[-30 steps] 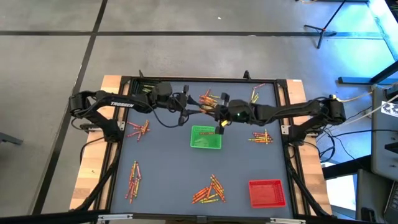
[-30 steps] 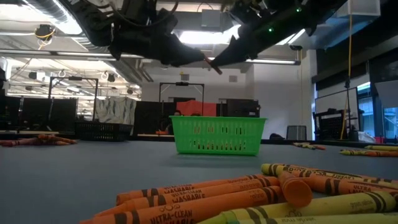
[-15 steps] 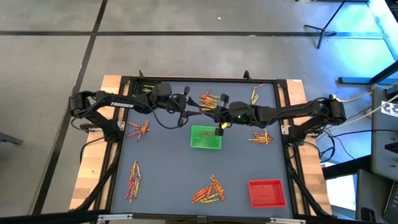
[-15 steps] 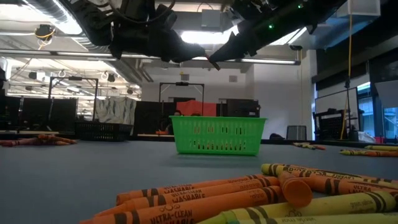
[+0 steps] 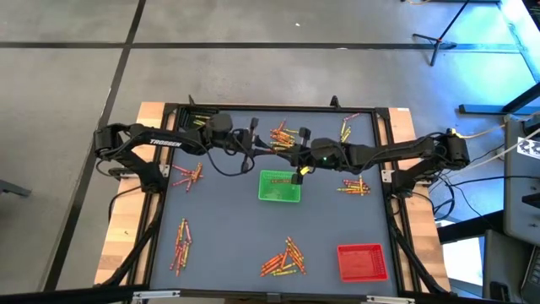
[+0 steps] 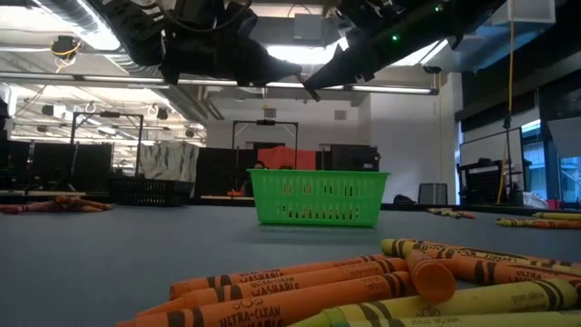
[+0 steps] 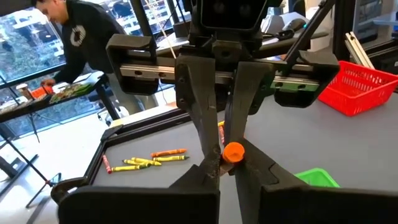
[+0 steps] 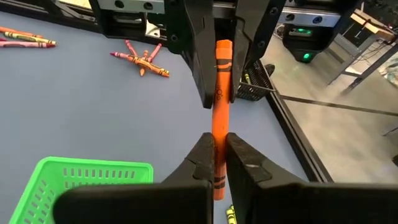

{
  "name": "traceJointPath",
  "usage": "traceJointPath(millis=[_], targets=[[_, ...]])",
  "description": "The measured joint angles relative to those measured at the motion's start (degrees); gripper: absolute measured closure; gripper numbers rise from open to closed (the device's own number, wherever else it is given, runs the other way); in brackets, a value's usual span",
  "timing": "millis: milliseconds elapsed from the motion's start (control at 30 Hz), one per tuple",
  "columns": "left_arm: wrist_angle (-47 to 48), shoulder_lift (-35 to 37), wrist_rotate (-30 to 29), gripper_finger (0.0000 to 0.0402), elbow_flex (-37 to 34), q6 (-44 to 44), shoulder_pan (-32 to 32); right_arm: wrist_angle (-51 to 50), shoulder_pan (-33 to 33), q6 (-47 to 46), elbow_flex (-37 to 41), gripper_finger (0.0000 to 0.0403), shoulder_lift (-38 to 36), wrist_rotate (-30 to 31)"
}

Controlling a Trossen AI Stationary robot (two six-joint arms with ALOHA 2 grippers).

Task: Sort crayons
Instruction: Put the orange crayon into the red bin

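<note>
Both grippers meet in the air over the far middle of the table, just beyond the green tray (image 5: 279, 187). One orange crayon (image 8: 219, 106) spans between them. My left gripper (image 7: 229, 163) comes from the table's left and is shut on one end of it. My right gripper (image 8: 217, 148) comes from the right and is shut on the other end. In the low view the crayon (image 6: 309, 91) shows high above the tray. Other crayons lie in loose piles on the blue mat. My left gripper pinches the crayon's end (image 7: 233, 151) between its two fingers (image 8: 200, 68), about level, from the table's left. The crayon points along the fingers and is clear of the table. My right gripper pinches the crayon's other end (image 8: 216, 163) between its two fingers (image 8: 245, 163), slanting a little downward from the table's right. The crayon sticks straight out ahead of the fingertips, along them, and is lifted clear above the green tray.
A red tray (image 5: 363, 261) stands at the near right. Crayon piles lie at the left (image 5: 187, 176), near left (image 5: 181, 245), near middle (image 5: 284, 257), right (image 5: 354, 186) and far middle (image 5: 283, 133). A person (image 7: 62, 31) stands beyond the table.
My left gripper has shut on the free end of the orange crayon that my right gripper holds out. Both arms have stayed where they were, and the crayon has kept its place in the air.
</note>
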State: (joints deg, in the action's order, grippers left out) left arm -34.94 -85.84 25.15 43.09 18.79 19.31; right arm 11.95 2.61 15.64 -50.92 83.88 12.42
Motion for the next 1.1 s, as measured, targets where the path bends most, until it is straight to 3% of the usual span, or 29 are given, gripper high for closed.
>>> traceJointPath(millis=[133, 333, 467, 600, 800, 967, 1100], targets=[[-0.4, 0.1, -0.3, 0.0397, 0.0, 0.0, -0.2, -1.4, 0.0, -0.1, -1.0, 0.0358, 0.0, 0.0], [-0.6, 0.1, -0.4, 0.0397, 0.0, 0.0, -1.1, -1.1, 0.0, 0.1, -1.6, 0.0253, 0.0, -0.6], [-0.6, 0.0, -1.8, 0.0398, 0.0, 0.0, -1.0, -1.2, 0.0, 0.1, -1.6, 0.0232, 0.2, -0.6], [-0.7, 0.0, -1.7, 0.0398, 0.0, 0.0, -1.0, -1.1, 0.0, 2.4, -1.5, 0.0266, 0.8, -0.6], [-1.0, 0.0, -1.9, 0.0389, 0.0, 0.0, -1.0, -0.8, 0.0, 4.5, -1.6, 0.0384, 1.3, 0.3], [-0.8, 0.0, -2.2, 0.0365, 0.0, -0.1, -1.5, -0.5, 0.0, 5.8, -1.6, 0.0378, 1.1, 0.6], [5.7, 2.7, -2.4, 0.0329, 0.0, 0.1, -0.9, -4.4, -0.7, 5.9, -1.6, 0.0392, -1.8, 1.2]])
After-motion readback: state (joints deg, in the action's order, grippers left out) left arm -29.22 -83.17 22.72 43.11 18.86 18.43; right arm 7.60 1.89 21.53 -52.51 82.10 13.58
